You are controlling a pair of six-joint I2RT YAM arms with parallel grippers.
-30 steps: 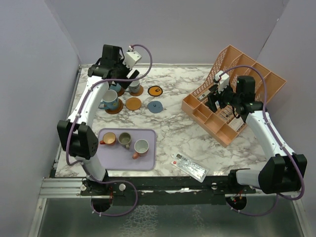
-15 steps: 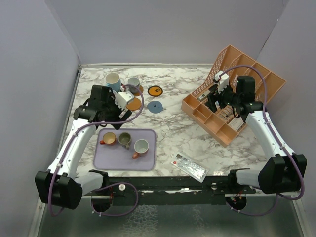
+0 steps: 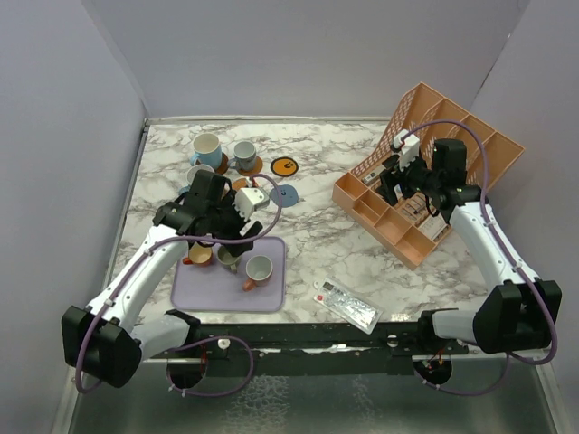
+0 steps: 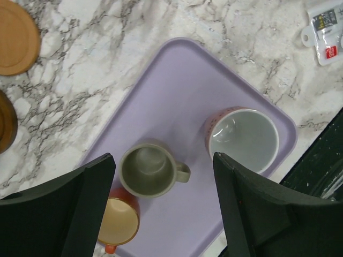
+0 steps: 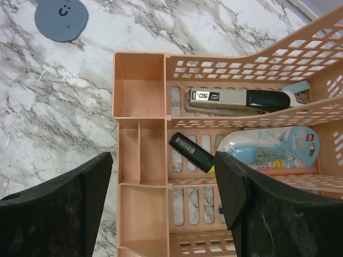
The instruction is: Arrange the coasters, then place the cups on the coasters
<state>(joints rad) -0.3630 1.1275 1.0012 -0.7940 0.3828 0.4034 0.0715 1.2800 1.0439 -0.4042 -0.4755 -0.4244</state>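
Note:
My left gripper [image 3: 228, 242] hangs open over the lavender tray [image 3: 271, 294], above the olive-green cup [image 4: 149, 170]. That cup stands upright between my spread fingers [image 4: 59, 214], untouched. Beside it on the tray are an orange cup [image 4: 119, 220] and a pale cup with a salmon handle [image 4: 244, 138]. At the back left, a light blue cup [image 3: 206, 146] and a small blue-grey cup [image 3: 243, 154] stand on coasters. Another light blue cup [image 3: 197, 174] is partly hidden by my arm. An orange coaster with a black mark [image 3: 286, 166], a grey-blue coaster [image 3: 286, 194] and a tan-orange coaster [image 4: 16, 37] lie bare. My right gripper [image 3: 391, 185] is open above the organiser.
The orange slotted organiser [image 3: 425, 172] at the right holds a stapler [image 5: 241, 99], a black marker [image 5: 192, 151] and a blue correction tape [image 5: 268, 144]. A flat white packet [image 3: 346, 306] lies near the front edge. Side walls stand close on the left and right.
My left arm has swung from the cups at the back left down to the tray, its jaws narrowing a little. The right arm has not moved.

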